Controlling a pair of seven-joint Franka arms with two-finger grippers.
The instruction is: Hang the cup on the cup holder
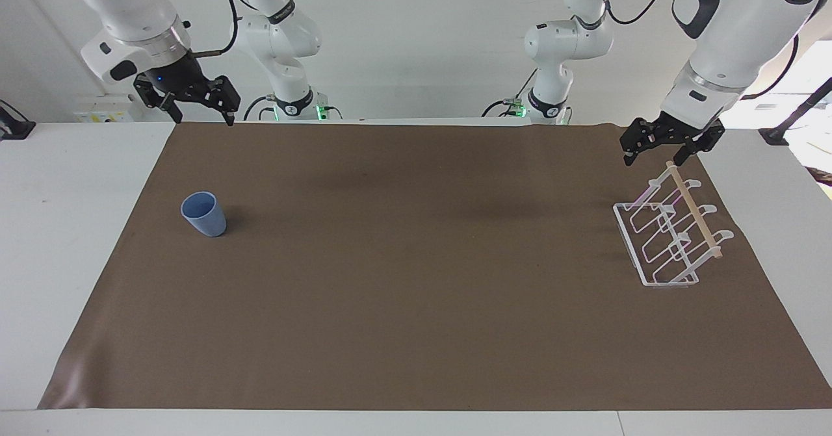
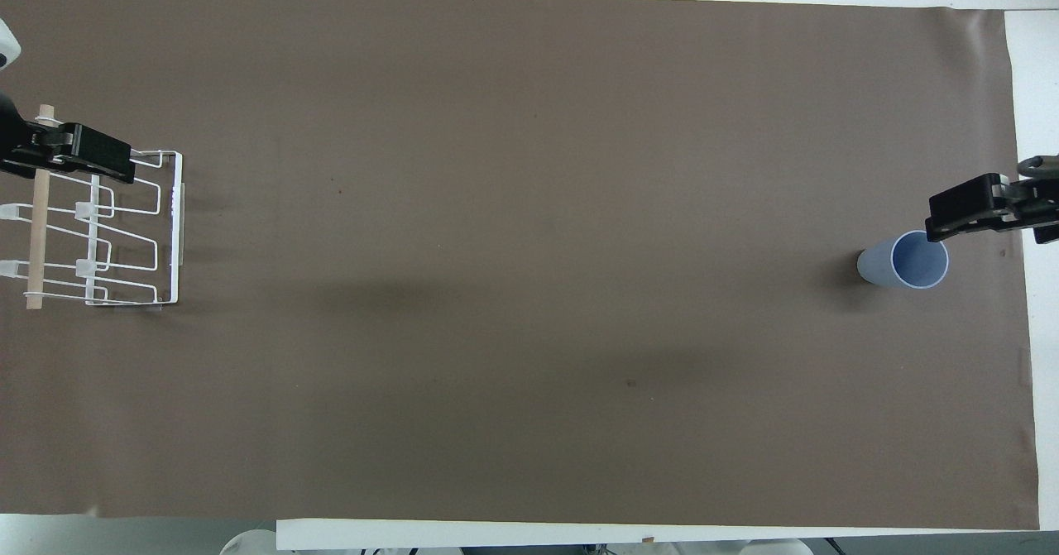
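Note:
The light-blue cup [image 1: 204, 214] stands upright on the brown mat toward the right arm's end of the table; it also shows in the overhead view [image 2: 906, 260]. The white cup holder [image 1: 669, 236] with its wooden dowel stands on the mat toward the left arm's end, and shows in the overhead view [image 2: 99, 232] too. My right gripper [image 1: 203, 116] [image 2: 964, 210] is open and empty, up in the air close to the cup. My left gripper [image 1: 653, 158] is open and empty, up in the air over the holder's dowel [image 2: 87, 156].
The brown mat [image 1: 416, 293] covers most of the white table [image 1: 65, 228]. Bare white table borders it at both ends. Both arm bases stand at the robots' edge of the table.

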